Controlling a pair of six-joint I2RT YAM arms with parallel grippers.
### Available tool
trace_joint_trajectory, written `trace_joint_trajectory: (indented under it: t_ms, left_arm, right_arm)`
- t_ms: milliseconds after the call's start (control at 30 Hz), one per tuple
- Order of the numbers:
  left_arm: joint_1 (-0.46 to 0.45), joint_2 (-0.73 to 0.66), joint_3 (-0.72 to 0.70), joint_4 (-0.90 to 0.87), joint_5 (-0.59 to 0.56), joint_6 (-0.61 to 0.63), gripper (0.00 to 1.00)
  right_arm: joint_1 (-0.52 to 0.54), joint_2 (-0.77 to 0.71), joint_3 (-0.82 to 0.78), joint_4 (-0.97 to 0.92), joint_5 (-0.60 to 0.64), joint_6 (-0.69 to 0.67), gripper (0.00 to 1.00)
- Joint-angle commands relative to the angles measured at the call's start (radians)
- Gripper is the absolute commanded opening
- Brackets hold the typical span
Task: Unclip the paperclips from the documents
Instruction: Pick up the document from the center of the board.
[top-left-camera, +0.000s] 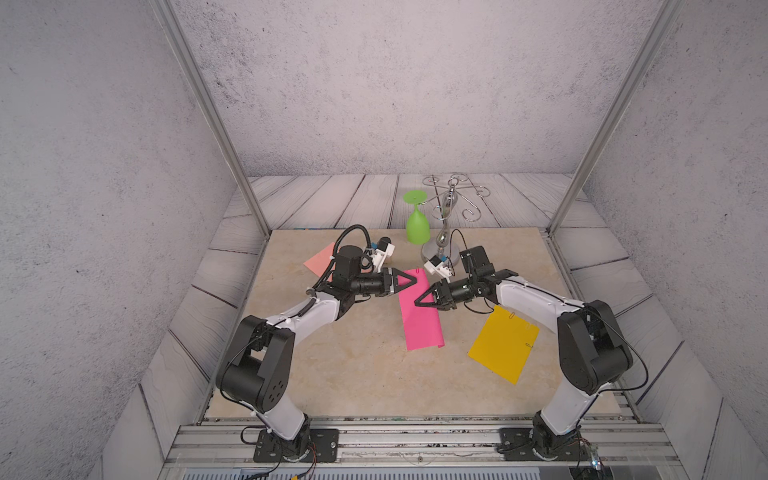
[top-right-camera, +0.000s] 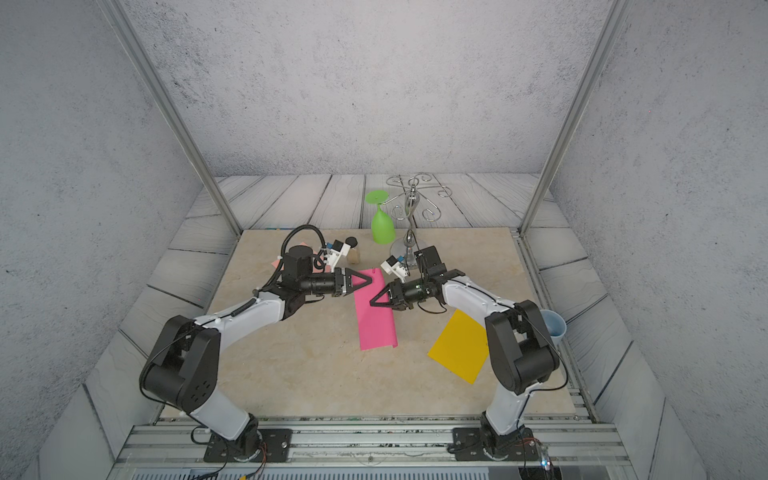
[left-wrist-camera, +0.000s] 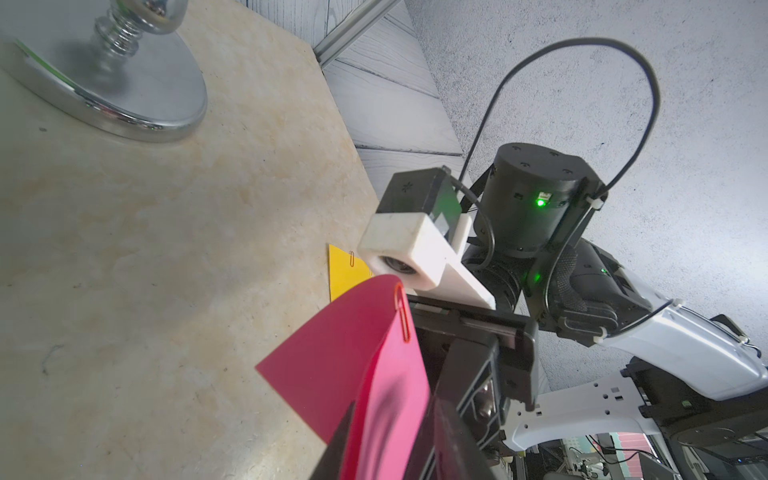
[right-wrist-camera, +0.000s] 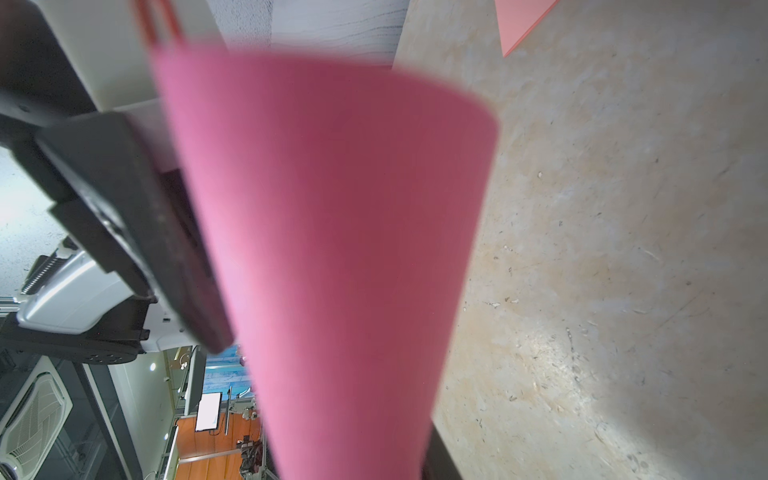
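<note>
Evidently the right gripper (top-left-camera: 416, 304) and, seemingly, left gripper (top-left-camera: 415, 279) clamp the magenta sheet (top-left-camera: 420, 328)

Chrome stand (top-left-camera: 449, 203) (green glass (top-left-camera: 417, 226) beside) crowds the far side.

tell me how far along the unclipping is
Done: no loose clip visible. In hand: magenta paper sheet, held up by left gripper and right gripper, reddish wire paperclip on its edge. Remaining: golden yellow paper sheet, two clips attached; salmon pink paper sheet, clips not discernible.
</note>
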Motion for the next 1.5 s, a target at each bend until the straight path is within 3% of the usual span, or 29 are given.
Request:
trace_joint_trajectory:
  t_ms: [0, 333, 500, 733, 900, 1167, 1333, 1467]
  left_arm:
    - [-0.006, -0.019, 0.033, 0.012, 0.019, 0.013, 0.3]
    - [-0.007, -0.031, 0.027, -0.031, 0.012, 0.042, 0.11]
    - [-0.007, -0.054, 0.036, -0.072, 0.006, 0.071, 0.0]
    - [-0.007, -0.117, 0.105, -0.341, 0.0, 0.259, 0.0]
    - [-0.006, -0.159, 0.144, -0.533, -0.031, 0.402, 0.0]
    - [0.001, -0.189, 0.189, -0.723, -0.079, 0.542, 0.0]
    - [0.003, -0.192, 0.243, -0.854, -0.096, 0.644, 0.0]
    - [0.003, -0.185, 0.307, -0.992, -0.106, 0.767, 0.0]
  right_arm:
    - [0.011, 0.032, 0.037, -0.059, 0.0, -0.05, 0.27]
    - [0.011, 0.03, 0.037, -0.075, 0.012, -0.06, 0.27]
    - [0.011, 0.022, 0.041, -0.11, 0.044, -0.095, 0.33]
    - [0.007, -0.05, 0.048, -0.182, 0.195, -0.18, 0.66]
    - [0.0, -0.09, 0.082, -0.277, 0.315, -0.26, 0.81]
    - [-0.007, -0.164, 0.123, -0.389, 0.476, -0.368, 0.99]
    - [-0.01, -0.231, 0.122, -0.418, 0.535, -0.439, 0.99]
    - [-0.012, -0.269, 0.135, -0.425, 0.494, -0.493, 0.99]
